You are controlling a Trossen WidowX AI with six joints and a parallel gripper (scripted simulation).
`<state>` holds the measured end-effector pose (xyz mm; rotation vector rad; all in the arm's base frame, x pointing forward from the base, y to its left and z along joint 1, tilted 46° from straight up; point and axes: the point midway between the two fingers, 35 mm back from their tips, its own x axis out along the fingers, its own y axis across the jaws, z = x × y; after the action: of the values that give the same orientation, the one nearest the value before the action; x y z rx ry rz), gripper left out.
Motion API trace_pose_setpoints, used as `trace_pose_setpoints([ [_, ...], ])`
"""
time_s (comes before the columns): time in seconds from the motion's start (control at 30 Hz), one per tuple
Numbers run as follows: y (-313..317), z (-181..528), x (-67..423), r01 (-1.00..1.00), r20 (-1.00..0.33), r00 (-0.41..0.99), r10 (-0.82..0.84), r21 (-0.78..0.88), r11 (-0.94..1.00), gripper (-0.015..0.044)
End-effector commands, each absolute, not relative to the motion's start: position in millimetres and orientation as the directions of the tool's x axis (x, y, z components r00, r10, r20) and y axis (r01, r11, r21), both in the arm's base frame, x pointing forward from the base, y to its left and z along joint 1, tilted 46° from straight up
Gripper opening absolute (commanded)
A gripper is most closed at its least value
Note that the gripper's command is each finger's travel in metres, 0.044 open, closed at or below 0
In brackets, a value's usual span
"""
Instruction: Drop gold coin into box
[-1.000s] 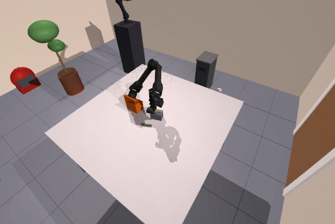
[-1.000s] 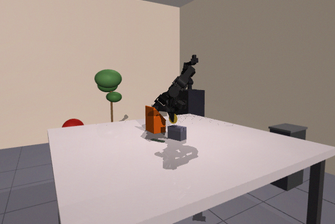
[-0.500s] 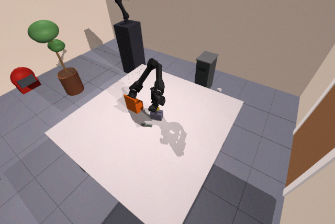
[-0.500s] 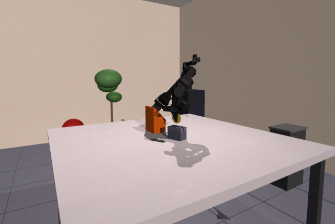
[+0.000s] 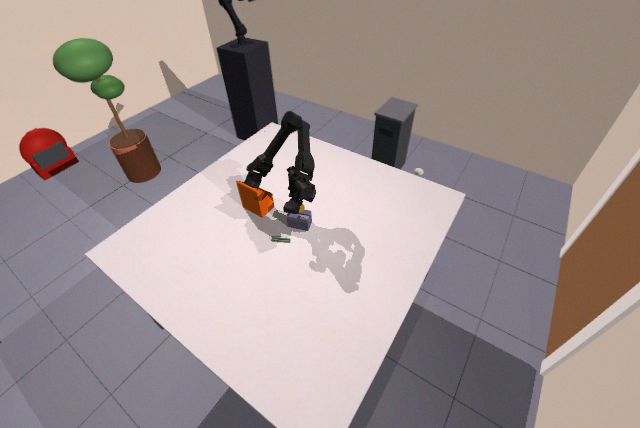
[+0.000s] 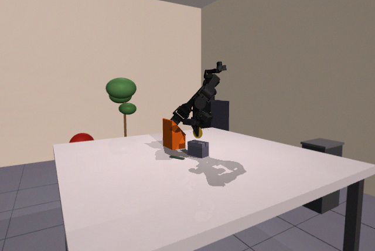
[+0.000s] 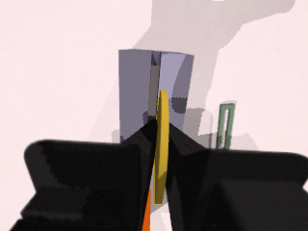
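My gripper (image 7: 158, 125) (image 6: 198, 132) (image 5: 298, 204) is shut on the gold coin (image 7: 162, 144) (image 6: 199, 134) (image 5: 302, 206), held on edge. It hangs just above the grey box (image 7: 137, 91) (image 6: 198, 148) (image 5: 299, 220). In the wrist view the coin's edge is just to the right of the dark slot (image 7: 154, 82) in the box lid. The dark-green holder (image 7: 225, 126) (image 6: 176, 157) (image 5: 280, 239) lies empty on the table, a short way in front of the box.
An orange wedge-shaped block (image 5: 254, 198) (image 6: 172, 135) stands next to the box, at the arm's base side. The white table (image 5: 258, 320) (image 6: 136, 199) carries all of this. A black pedestal (image 5: 247, 87) with a camera arm stands behind the table.
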<state>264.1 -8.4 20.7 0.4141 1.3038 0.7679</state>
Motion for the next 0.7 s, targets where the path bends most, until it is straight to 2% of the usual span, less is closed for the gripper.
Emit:
trace_pose_setpoints([
  [0.0,-6.2,23.4,260.2,-0.257,-0.702,0.072,0.708,0.673,0.694,0.0],
  [0.67,-4.5,22.0,262.4,-0.263,-0.704,0.072,0.707,0.67,0.694,0.0],
])
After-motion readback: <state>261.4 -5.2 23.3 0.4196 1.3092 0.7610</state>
